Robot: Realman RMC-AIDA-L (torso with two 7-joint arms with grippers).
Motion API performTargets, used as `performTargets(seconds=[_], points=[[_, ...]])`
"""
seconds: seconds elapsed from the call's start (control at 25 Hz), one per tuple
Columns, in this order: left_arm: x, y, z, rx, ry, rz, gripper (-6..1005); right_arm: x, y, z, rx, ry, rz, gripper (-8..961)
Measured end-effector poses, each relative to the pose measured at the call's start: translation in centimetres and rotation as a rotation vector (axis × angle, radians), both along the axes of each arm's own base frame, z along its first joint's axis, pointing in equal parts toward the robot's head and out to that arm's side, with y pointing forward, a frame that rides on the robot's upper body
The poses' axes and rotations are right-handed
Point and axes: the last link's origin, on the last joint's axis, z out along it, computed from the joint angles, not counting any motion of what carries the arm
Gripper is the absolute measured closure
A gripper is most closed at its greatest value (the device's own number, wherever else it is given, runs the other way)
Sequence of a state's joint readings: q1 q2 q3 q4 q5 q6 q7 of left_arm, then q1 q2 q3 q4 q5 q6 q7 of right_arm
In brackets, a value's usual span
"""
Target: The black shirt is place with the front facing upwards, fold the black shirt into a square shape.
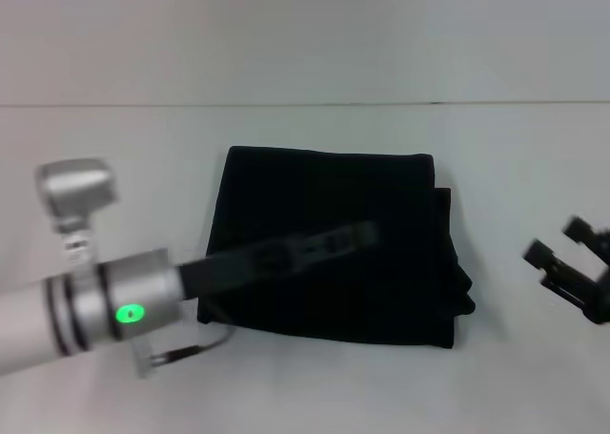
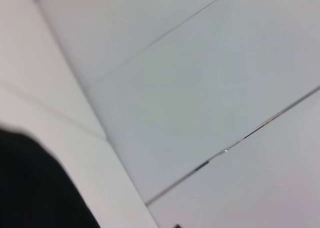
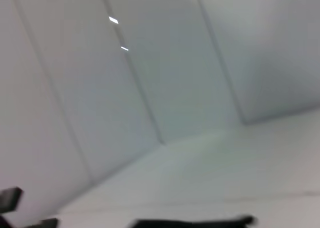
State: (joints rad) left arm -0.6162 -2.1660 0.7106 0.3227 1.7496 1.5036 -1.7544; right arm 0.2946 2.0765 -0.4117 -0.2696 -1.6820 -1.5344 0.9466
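Nearest the head camera, the robot's left arm [image 1: 95,305] fills the lower left of the view, a silver tube with a green light, reaching forward and to the right. Its left gripper [image 1: 324,241] extends as a dark, blurred bar over the black shirt [image 1: 334,196]; whether its fingers are parted or closed cannot be told, nor whether it touches the cloth or hovers just above. The shirt lies in the middle of the white table [image 1: 305,396], already folded into a compact, roughly square block, a little wider than deep, so it has no strong long axis. Its right side is less tidy, with a second layer peeking out and a small bulge at the near right corner. No chest print or neck label shows. The shirt sits directly under the left gripper, so the left arm is clearly the nearer one. The right gripper [image 1: 572,262] is well apart from the shirt, at the right edge of the view, its fingers spread and holding nothing. Judging from this, the folding looks nearly or fully done, with only the uneven right edge perhaps needing tidying. No containers are in sight. The wrist views show mostly pale wall and table.
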Motion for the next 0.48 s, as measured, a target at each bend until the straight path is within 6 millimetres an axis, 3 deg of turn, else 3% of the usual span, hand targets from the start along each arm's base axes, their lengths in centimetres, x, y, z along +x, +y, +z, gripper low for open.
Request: performTargets(seconds=[0.2, 0.36, 0.48], points=[[-2.7, -1.3, 3.0, 0.134, 0.067, -0.091, 349, -4.0, 2.3, -1.3, -0.061, -0.005, 0.193, 53], [-3.8, -2.3, 4.0, 0.217, 0.083, -0.128, 235, -7.1, 4.8, -3.4, -0.127, -0.054, 0.293, 54], [-4.4, -2.8, 4.4, 0.242, 0.081, -0.119, 150, -8.2, 6.4, -5.0, -0.182, -0.109, 0.287, 54]])
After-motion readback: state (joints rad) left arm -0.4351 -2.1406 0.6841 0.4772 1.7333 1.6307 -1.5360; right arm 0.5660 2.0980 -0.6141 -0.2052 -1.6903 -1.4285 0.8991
